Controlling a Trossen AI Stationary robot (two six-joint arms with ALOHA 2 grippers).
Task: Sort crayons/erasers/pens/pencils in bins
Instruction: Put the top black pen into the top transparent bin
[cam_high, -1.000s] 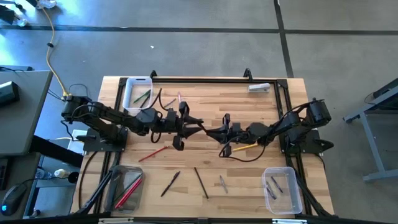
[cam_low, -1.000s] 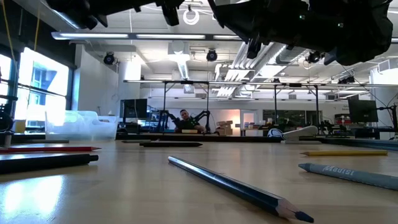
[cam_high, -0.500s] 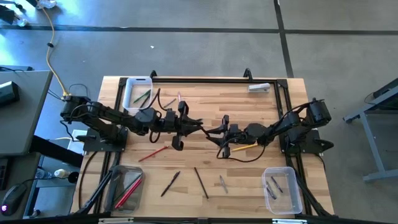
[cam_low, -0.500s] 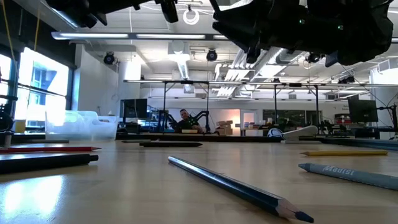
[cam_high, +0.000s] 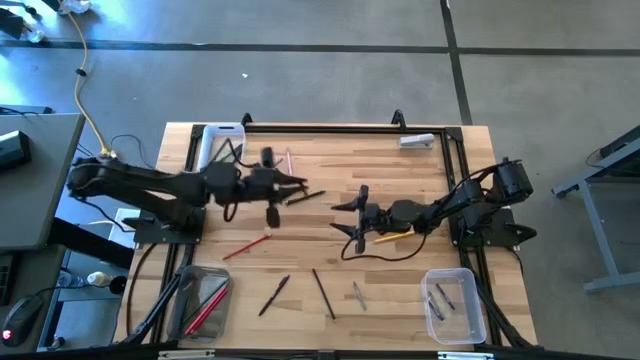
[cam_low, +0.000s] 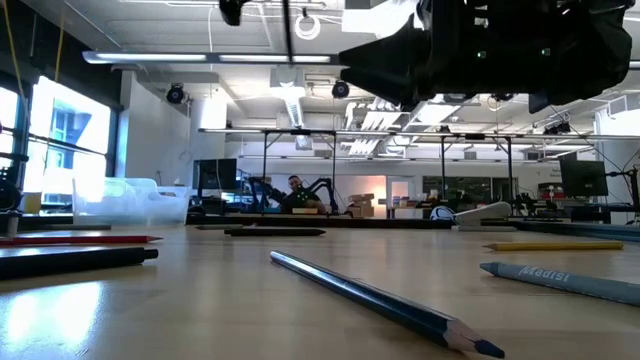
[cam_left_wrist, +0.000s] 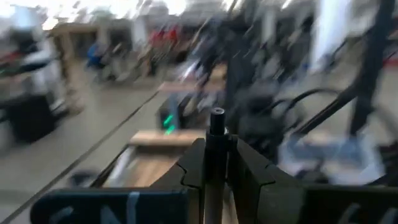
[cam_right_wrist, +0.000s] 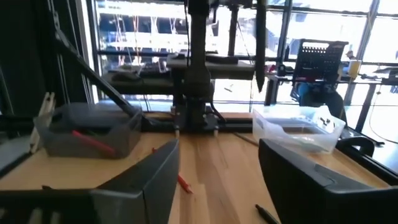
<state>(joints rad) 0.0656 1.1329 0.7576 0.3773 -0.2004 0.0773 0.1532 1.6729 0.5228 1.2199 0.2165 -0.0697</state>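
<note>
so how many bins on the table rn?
3. White-rimmed bin at the far left corner, grey-tinted bin at the near left corner, clear bin at the near right corner. None looks hidden.

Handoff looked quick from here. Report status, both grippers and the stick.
Left gripper shut on dark pen, above table centre. Right gripper open, empty, just right of it. White-rimmed bin at far left corner. Nothing in the way.
</note>
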